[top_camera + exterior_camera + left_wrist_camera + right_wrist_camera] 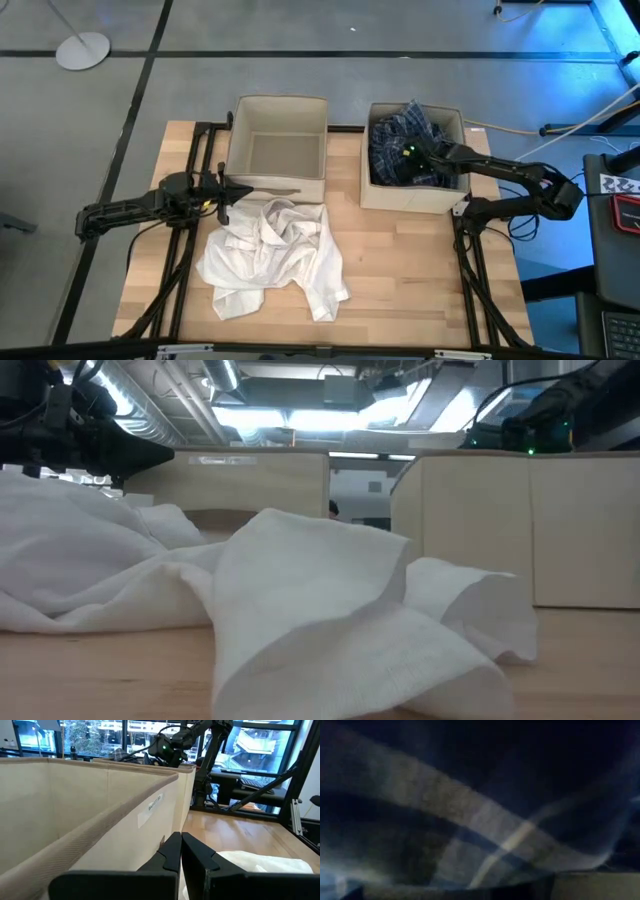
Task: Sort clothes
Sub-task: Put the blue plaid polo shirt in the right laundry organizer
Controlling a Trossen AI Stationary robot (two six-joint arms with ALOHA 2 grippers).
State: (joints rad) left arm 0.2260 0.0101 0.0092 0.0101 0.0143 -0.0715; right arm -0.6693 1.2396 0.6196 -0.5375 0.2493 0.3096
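Down in the right box [388, 198], the right gripper [412, 155] sits amid crumpled plaid cloth [395, 140]; whether its fingers are apart cannot be told. Plaid weave fills its wrist view. The left gripper [180, 851], fingers together, hangs beside the left box's [277, 186] stiff beige wall. A soft, creased white shirt lies heaped on the bare wood table [420, 270] near it.

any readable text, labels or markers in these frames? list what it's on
White label on the near box's wall, left wrist view: printed text, too blurred to read.
Black-and-white marker card off the table's right edge, high view: a pattern, no words.
Nothing readable on the white shirt or the plaid shirt.
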